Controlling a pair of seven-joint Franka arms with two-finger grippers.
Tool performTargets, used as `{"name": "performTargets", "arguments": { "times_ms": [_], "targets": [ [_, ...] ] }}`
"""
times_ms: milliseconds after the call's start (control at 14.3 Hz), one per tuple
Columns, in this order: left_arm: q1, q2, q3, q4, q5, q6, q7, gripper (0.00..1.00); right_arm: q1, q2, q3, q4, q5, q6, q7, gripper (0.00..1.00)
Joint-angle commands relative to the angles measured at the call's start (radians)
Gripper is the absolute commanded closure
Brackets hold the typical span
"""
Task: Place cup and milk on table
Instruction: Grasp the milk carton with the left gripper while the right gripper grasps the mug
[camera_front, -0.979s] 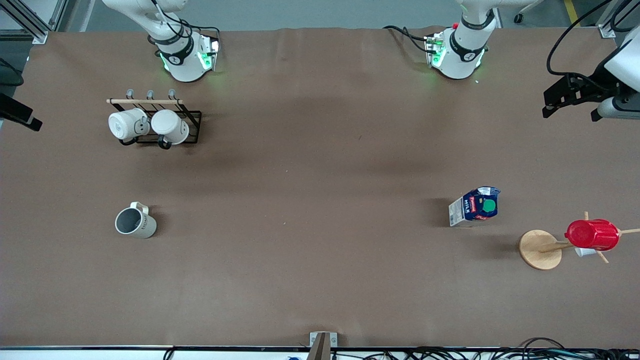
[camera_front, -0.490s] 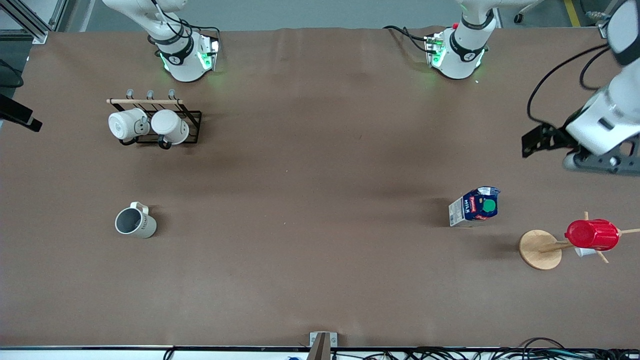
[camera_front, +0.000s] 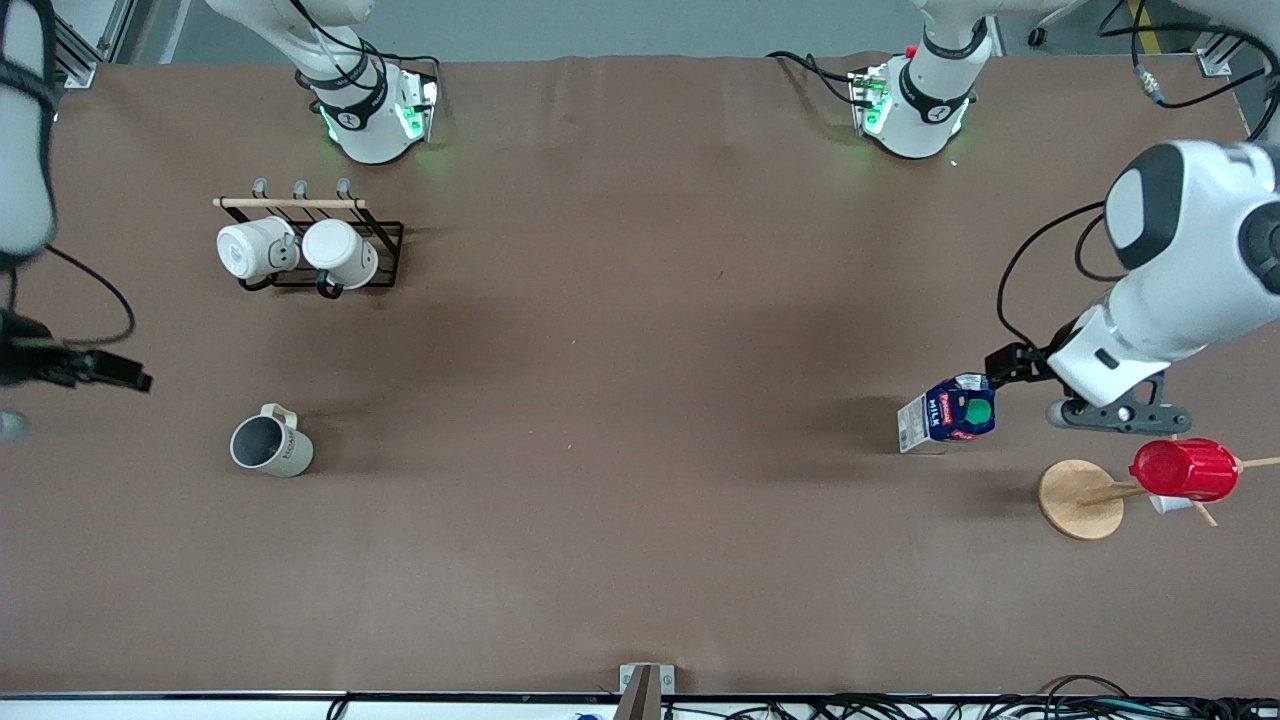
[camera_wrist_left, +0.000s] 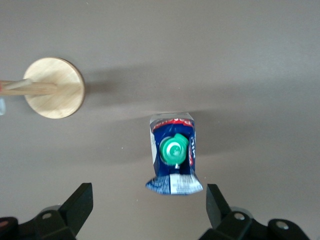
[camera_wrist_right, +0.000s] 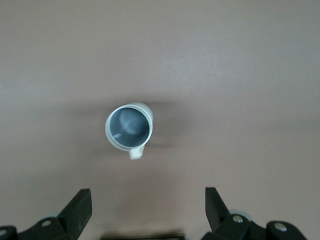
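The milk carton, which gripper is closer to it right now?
Left. The left gripper hangs open right beside the milk carton; the right gripper is up near the cup.

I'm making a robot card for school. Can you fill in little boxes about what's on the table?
cup: upright on table, toward right arm's end
milk: upright on table, toward left arm's end
left pincer: open, above the milk
right pincer: open, above the cup
rack: holds two white mugs
wooden stand: carries red cup
red cup
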Motion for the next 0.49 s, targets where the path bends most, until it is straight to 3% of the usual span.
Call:
{"name": "performTargets", "arguments": {
  "times_ms": [0, 420],
  "targets": [
    [0.011, 0.014, -0.006, -0.045, 0.009, 0.068, -0.014, 0.0, -0.011, 0.07, 0.008, -0.076, -0.005, 0.173, -0.04, 0.0],
    [-0.006, 0.076, -0.016, -0.068, 0.004, 0.145, -0.029, 0.0, 0.009, 0.135, 0.011, -0.288, -0.005, 0.529, -0.08, 0.0]
  ]
}}
